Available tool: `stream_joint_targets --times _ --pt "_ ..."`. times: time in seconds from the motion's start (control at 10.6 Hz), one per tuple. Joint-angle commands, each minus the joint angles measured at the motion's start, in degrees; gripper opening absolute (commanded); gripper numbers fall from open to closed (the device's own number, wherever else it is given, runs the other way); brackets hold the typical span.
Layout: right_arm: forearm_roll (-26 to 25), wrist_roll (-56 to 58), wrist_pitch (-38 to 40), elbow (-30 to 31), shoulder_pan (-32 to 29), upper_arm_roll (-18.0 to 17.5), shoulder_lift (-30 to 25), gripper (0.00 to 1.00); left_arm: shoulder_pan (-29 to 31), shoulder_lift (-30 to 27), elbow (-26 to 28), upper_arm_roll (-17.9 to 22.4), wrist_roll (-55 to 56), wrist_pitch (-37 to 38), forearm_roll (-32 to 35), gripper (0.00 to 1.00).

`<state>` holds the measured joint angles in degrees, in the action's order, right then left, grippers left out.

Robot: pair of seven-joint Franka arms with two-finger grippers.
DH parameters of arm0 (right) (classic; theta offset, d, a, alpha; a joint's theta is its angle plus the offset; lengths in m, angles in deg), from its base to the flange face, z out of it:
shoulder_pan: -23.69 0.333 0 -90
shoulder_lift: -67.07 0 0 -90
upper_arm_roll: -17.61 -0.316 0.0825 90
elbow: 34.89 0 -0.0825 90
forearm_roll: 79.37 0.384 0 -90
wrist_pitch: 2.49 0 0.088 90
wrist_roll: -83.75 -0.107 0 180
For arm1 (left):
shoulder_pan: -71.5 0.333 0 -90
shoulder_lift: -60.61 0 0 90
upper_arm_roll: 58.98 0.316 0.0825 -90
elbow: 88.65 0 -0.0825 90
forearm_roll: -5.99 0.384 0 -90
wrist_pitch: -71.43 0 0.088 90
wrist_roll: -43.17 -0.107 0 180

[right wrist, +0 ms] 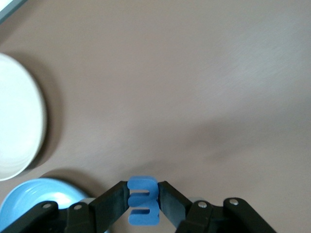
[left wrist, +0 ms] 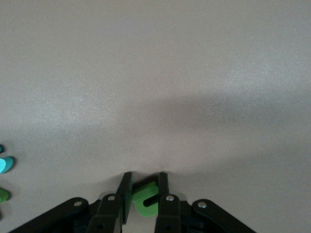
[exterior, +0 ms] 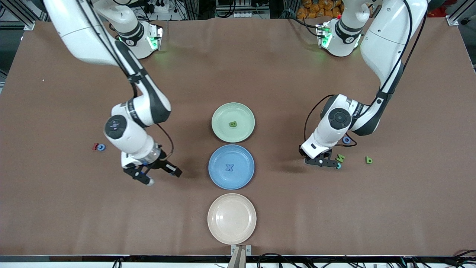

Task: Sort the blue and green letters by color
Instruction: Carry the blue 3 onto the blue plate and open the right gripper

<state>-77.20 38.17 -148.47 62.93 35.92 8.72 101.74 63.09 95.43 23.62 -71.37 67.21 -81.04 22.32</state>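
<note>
Both Franka arms reach down over the brown surface (exterior: 238, 67), one on each side of a column of three plates. The right arm bends at the elbow and angles its wrist toward the plates; the right gripper (exterior: 155, 175) hangs well above the surface at about nine o'clock from the blue plate (exterior: 214, 175), its fingers (right wrist: 114, 201) clamped on a periwinkle blue letter (right wrist: 143, 200), a chunky piece with two side notches that stands upright between the pads.

The left arm folds down from its base, wrist tipped low; the left gripper (exterior: 327, 162) sits at the surface at three o'clock from the blue plate, its fingers (left wrist: 125, 194) closed on a bright green letter (left wrist: 146, 200), which lies tilted between them.

Just beside that gripper lie a green letter N (exterior: 340, 158) and a small teal-blue piece (exterior: 338, 166), nearly touching it. A green letter b (exterior: 368, 160) lies farther toward the left arm's end, and a blue ring-shaped letter (exterior: 346, 140) shows under the arm's wrist.

On the green plate (exterior: 219, 130), the one farthest from the front camera, rests a green B (exterior: 233, 124). A blue X (exterior: 230, 167) sits at the middle of the blue plate. The cream plate (exterior: 215, 227) is the nearest.

At nine o'clock from the right arm, a red letter (exterior: 95, 146) touches a blue round letter (exterior: 101, 147).
</note>
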Motion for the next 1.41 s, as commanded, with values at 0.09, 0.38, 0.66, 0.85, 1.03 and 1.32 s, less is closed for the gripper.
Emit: stream_joint_targets --times 0.09,0.38,0.66,0.85,1.03,1.32 --pt "1.2 -8.7 0.3 -8.1 10.2 3.0 5.6 0.0 0.4 0.8 -0.5 -0.4 -0.5 -0.5 1.2 0.17" --pt "1.0 -11.4 -0.1 -9.7 14.6 3.0 7.1 0.0 0.5 0.2 -0.5 -0.5 -0.4 -0.5 1.2 0.13" --pt "1.0 -12.8 -0.6 -13.6 17.6 2.8 10.2 0.0 0.6 -0.9 -1.2 -2.1 0.0 0.8 -0.1 0.13" --pt "0.8 -12.8 -5.3 -14.0 18.9 2.8 12.3 0.08 0.7 -1.0 -2.9 -3.4 0.0 3.9 -1.6 0.13" --pt "1.0 -12.8 -8.9 -13.9 19.1 2.8 13.5 0.57 0.6 -1.4 -3.5 -4.1 0.2 4.9 -3.8 0.13" --pt "0.7 -12.7 -8.9 -13.9 19.1 2.8 13.2 0.75 -0.5 -1.4 -4.6 -6.2 2.8 5.0 -6.8 0.13"
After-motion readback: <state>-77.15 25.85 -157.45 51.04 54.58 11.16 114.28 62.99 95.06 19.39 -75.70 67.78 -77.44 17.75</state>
